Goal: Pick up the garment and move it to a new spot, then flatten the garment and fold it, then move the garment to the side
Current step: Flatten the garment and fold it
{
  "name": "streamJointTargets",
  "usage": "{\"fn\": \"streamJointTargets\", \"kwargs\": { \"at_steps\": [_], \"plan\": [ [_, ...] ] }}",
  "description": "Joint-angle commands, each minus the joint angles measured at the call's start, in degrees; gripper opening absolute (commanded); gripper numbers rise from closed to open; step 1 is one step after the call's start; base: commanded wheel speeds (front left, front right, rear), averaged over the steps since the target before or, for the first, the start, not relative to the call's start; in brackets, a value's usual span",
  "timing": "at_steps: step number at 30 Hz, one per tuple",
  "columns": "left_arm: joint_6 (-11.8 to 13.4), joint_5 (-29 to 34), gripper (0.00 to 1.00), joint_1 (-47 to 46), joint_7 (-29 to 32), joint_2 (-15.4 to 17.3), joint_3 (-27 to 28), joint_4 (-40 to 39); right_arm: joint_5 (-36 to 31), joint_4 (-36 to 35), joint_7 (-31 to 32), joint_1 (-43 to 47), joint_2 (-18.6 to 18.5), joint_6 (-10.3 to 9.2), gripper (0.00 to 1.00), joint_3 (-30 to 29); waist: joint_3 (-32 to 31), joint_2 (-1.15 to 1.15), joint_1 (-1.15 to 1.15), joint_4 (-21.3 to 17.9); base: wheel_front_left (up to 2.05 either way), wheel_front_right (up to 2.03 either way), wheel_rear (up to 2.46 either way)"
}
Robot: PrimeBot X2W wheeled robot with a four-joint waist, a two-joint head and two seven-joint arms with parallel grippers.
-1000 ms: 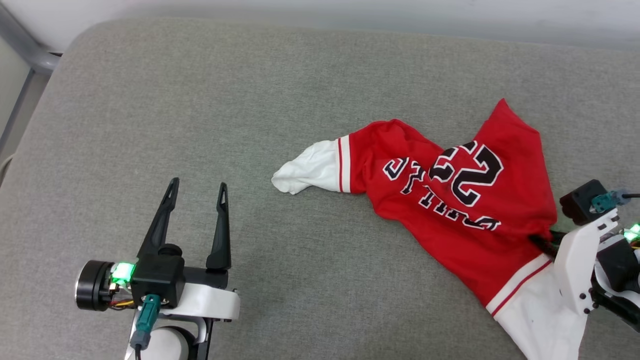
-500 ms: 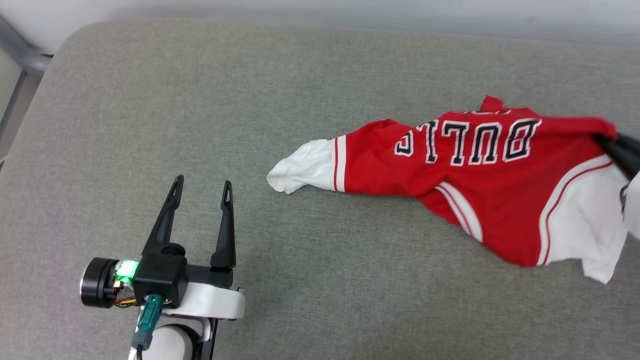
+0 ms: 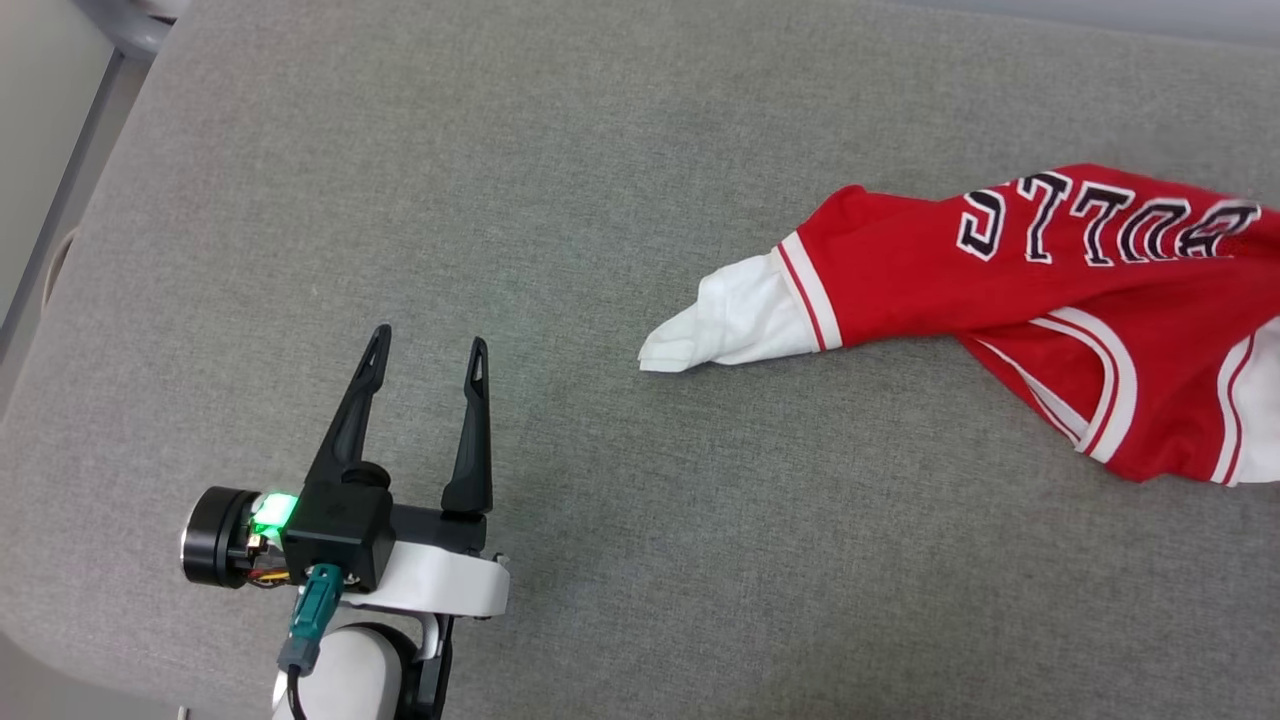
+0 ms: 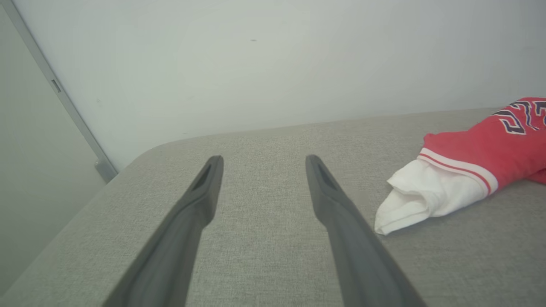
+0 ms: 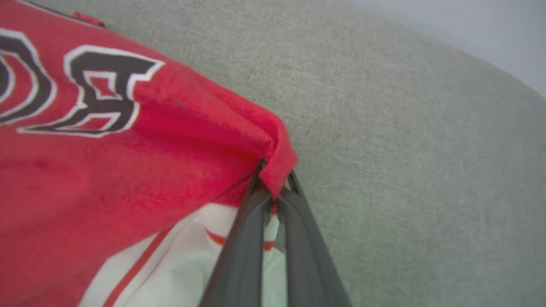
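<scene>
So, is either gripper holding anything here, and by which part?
The right gripper is shut on the shirt, pinching a fold of its red edge. The left gripper is open, holding nothing.

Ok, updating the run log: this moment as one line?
step: move shirt | right end effector: shut on shirt edge | left end effector: open, empty, over cushion | shirt: bunched, not folded

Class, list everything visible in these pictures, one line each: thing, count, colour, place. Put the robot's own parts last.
garment: one, red with white sleeves and black-and-white lettering, on the cushion's right side.
cushion: one, grey, under everything.
wall: one, pale, behind the cushion.
rail: one, grey, beside the cushion's left end.
left gripper: one, dark fingers, open above the cushion's near left.
right gripper: one, dark fingers, shut on the garment's red edge.
</scene>
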Motion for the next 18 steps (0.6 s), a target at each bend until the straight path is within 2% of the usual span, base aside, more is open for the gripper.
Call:
{"fn": "streamJointTargets", "kwargs": {
  "at_steps": [1,4,5,6,7,13,18],
  "plan": [
    [-0.3,0.25,1.0,-0.5,-0.13,-0.3,0.28,0.03,0.06,0.82,-0.16,-0.5,0.61,-0.08,0.0,0.23,0.18,0.0,-0.01,0.15,0.0,0.0,0.0],
    [-0.69,0.68,1.0,-0.38,-0.13,-0.74,0.93,0.2,0.73,3.75,-2.0,-1.04,2.03,-0.07,0.0,0.97,0.05,0.0,-0.01,-0.31,0.0,0.0,0.0],
    [-0.8,0.77,1.0,-0.34,-0.13,-0.84,1.04,0.26,0.67,4.06,-3.41,-1.2,2.28,-0.07,0.08,1.33,-0.15,0.0,-0.01,-0.57,0.0,0.0,0.0],
    [-1.0,0.96,1.0,-0.32,-0.13,-0.92,1.17,0.33,0.65,4.1,-5.27,-1.53,2.21,-0.07,0.45,1.49,-0.4,0.0,-0.01,-0.84,0.0,0.0,0.0],
    [-1.23,1.17,1.0,-0.28,-0.13,-0.89,1.34,0.38,0.65,4.07,-7.35,-1.93,1.98,-0.07,1.0,1.35,-0.71,0.0,-0.01,-1.16,0.0,0.0,0.0],
    [-1.69,1.76,1.0,1.11,-0.13,-0.92,2.52,0.34,1.27,1.67,-20.4,0.95,1.02,-0.07,1.0,-0.08,-3.76,0.0,-0.01,-3.57,0.0,0.0,0.0],
    [-1.74,2.28,1.0,2.7,-0.13,-0.8,3.23,-0.23,2.86,-4.69,-25.29,6.34,-0.97,-0.08,1.0,-2.35,-5.68,0.0,-0.01,-5.57,0.0,0.0,0.0]
  ]
}}
